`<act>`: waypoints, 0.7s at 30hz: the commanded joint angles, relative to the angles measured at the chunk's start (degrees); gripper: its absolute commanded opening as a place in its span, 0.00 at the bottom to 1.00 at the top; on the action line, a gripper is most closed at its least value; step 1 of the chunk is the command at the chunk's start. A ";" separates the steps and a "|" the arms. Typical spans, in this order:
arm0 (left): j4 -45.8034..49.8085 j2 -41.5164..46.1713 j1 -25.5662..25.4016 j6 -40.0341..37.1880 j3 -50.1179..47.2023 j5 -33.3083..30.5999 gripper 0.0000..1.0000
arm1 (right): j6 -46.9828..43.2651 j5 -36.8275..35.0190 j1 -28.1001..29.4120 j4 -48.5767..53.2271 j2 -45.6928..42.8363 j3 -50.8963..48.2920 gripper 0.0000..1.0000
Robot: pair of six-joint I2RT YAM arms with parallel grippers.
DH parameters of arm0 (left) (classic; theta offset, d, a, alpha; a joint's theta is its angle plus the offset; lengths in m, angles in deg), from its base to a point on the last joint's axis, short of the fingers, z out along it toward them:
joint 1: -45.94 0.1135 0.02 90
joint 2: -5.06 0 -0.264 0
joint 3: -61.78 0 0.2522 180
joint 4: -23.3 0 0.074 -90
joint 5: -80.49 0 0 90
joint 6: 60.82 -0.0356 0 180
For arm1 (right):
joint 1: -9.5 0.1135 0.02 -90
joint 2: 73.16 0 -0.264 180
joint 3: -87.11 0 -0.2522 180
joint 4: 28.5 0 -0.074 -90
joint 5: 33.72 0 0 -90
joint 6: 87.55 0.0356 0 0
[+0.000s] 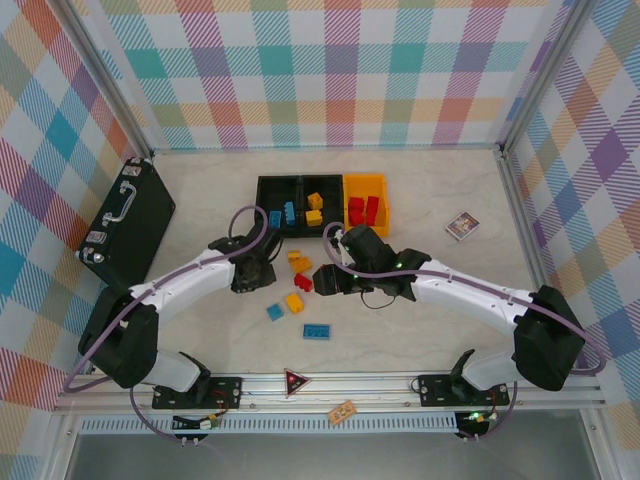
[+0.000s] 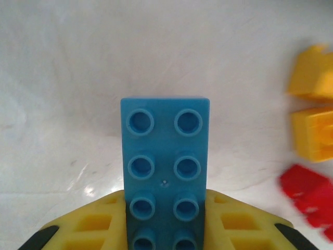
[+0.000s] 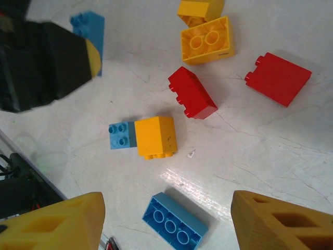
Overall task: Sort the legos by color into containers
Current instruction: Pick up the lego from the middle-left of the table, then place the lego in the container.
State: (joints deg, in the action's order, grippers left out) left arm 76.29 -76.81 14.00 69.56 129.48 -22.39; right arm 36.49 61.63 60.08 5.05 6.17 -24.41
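Note:
My left gripper (image 2: 165, 208) is shut on a blue eight-stud lego (image 2: 165, 156) and holds it just above the table; in the top view this gripper (image 1: 255, 272) is below the left black bin (image 1: 278, 192). My right gripper (image 3: 166, 204) is open above the table behind an upside-down blue lego (image 3: 175, 221); from above it (image 1: 335, 280) sits below the yellow-orange bin (image 1: 366, 184). Loose on the table are a yellow lego (image 3: 155, 136), a small blue lego (image 3: 122, 135), two red legos (image 3: 191, 92) (image 3: 278, 78) and two yellow ones (image 3: 204, 39). The middle black bin (image 1: 303, 186) holds yellow legos.
A large black case (image 1: 125, 220) lies at the left of the table. A small printed card (image 1: 462, 226) lies at the right. A tan wooden block (image 1: 342, 411) and a red triangle (image 1: 296, 381) rest on the front rail. Checked walls enclose the table.

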 commanded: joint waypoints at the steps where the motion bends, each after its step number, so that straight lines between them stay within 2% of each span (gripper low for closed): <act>1: 3.17 -0.52 0.75 -3.61 5.06 1.03 0.26 | 0.66 -1.55 -0.53 1.43 -1.02 1.91 0.65; 9: 3.97 -8.12 1.68 -7.63 17.02 0.73 0.26 | 1.02 -2.77 -2.70 4.49 -0.03 5.27 0.65; 21: 6.91 -27.30 8.05 -13.65 39.88 3.66 0.26 | 2.98 -4.58 -2.78 5.49 -3.62 2.52 0.65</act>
State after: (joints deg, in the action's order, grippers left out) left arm 80.13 -101.03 20.95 58.41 164.93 -20.01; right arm 38.44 58.22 57.33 9.11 5.03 -20.95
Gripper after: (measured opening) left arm 0.295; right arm 0.650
